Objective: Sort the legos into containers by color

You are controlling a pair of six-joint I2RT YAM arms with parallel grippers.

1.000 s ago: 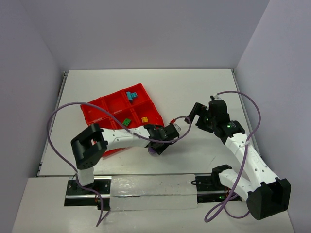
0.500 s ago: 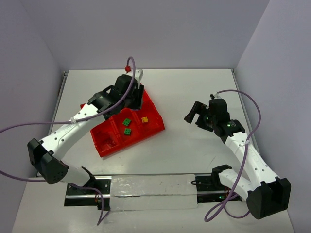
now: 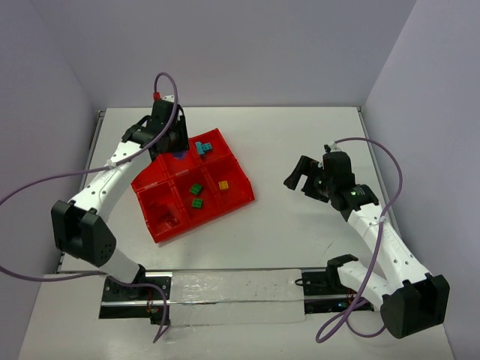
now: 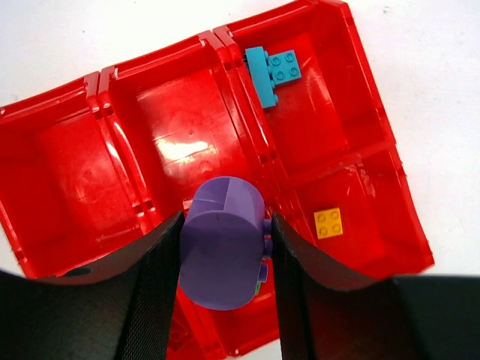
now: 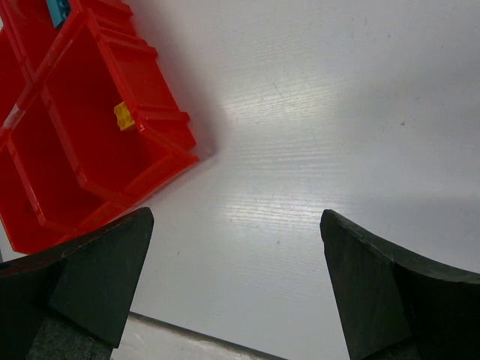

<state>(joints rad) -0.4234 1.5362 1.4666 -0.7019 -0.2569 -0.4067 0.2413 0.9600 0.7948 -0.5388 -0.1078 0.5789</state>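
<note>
White table point(image 3: 300, 135), red tray point(image 3: 150, 187) on its left part: sorting looks close to the end.
On the left, the left gripper point(image 3: 178, 152) is clamped on a purple piece point(image 4: 223, 251), hanging above the far row of the tray. I cannot tell which compartment is under it. Teal bricks point(image 3: 202, 148), green bricks point(image 3: 196, 195) and a yellow brick point(image 3: 223, 184) each lie in their own compartment. Dropping the purple one seems to be what is left. On the right, the right gripper point(image 3: 298, 178) hangs with its fingers wide apart, holding nothing.
</note>
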